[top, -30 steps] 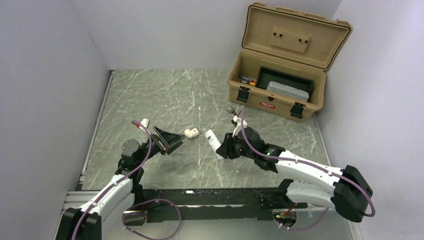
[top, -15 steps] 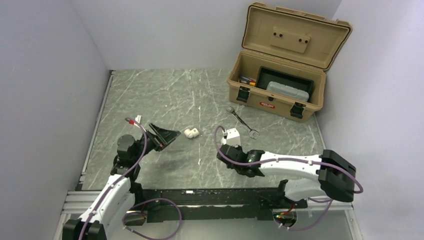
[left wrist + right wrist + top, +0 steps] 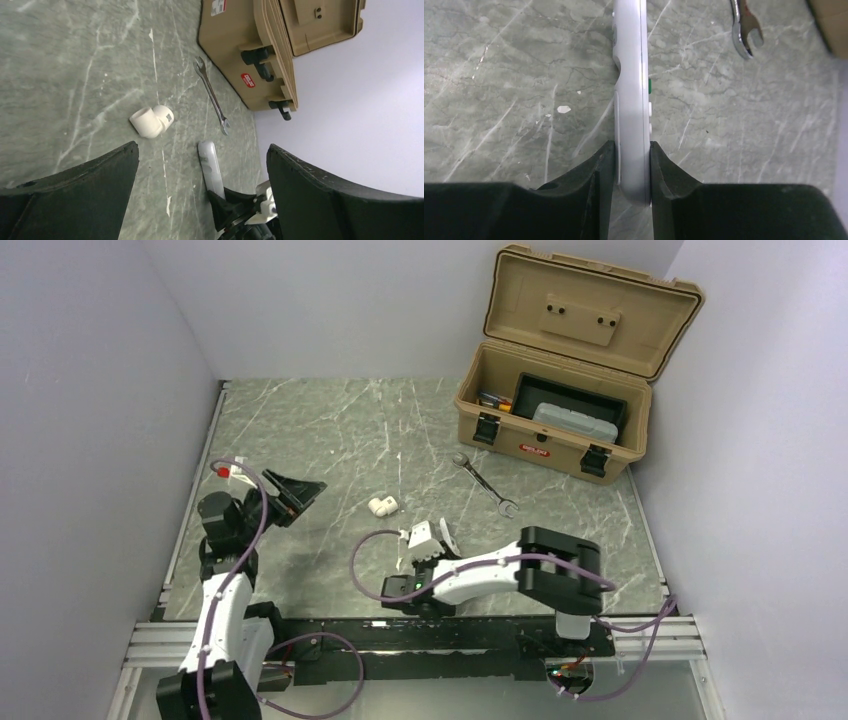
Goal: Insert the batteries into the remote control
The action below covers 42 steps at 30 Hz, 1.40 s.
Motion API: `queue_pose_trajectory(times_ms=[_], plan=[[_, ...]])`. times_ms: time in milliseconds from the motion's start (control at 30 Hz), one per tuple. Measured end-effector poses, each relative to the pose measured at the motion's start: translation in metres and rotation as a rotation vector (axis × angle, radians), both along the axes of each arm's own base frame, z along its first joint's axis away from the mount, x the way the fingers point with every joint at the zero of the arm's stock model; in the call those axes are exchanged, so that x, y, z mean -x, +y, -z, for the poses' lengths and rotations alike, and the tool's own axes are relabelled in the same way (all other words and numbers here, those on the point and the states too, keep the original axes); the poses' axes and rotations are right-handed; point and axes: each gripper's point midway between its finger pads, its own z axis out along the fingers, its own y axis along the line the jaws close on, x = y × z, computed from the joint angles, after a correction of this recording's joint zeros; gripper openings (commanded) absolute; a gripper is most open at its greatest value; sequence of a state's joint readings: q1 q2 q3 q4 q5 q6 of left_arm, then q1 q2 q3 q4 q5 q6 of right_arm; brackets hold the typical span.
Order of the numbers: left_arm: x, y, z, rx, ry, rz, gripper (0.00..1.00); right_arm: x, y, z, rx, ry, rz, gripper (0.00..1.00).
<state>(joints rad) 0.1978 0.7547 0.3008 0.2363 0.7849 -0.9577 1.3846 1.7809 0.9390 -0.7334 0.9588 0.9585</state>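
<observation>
Withdrawn since earlier to lower centre: right gripper point(image 3: 631, 150) clamping remote control point(image 3: 629, 75) edgewise, likely for loading; left gripper point(image 3: 295, 490) splayed, empty.

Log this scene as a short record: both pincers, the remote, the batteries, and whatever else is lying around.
left pincer: open, empty
right pincer: shut on the remote control
remote control: held by one end, edge-on to the wrist camera
batteries: none clearly visible
wrench: flat on the table, in front of the toolbox
pipe fitting: white, on the table, untouched
toolbox: lid open
</observation>
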Motion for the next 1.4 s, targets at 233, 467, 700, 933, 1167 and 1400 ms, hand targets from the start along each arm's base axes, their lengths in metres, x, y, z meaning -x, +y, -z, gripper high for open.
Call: queue_pose_trajectory(times_ms=[233, 467, 700, 933, 1167, 1400], plan=[[0.002, 0.014, 0.001, 0.006, 0.009, -0.008, 0.99, 0.002, 0.003, 0.003, 0.179, -0.082, -0.019, 0.21], [0.004, 0.017, -0.001, 0.019, 0.006, 0.006, 0.99, 0.007, 0.001, 0.005, 0.233, -0.089, -0.046, 0.38], [0.005, 0.017, 0.001, 0.026, 0.007, 0.017, 1.0, 0.01, 0.003, 0.005, 0.239, -0.078, -0.058, 0.42], [0.007, 0.016, 0.004, 0.04, 0.009, 0.02, 0.99, 0.012, 0.012, 0.002, 0.23, -0.08, -0.076, 0.59], [0.008, 0.016, 0.005, 0.041, 0.007, 0.025, 0.99, 0.013, 0.02, -0.003, 0.22, -0.086, -0.093, 0.66], [0.01, 0.017, 0.008, 0.034, 0.017, 0.025, 0.99, 0.019, 0.044, -0.004, 0.071, -0.049, -0.102, 0.66]])
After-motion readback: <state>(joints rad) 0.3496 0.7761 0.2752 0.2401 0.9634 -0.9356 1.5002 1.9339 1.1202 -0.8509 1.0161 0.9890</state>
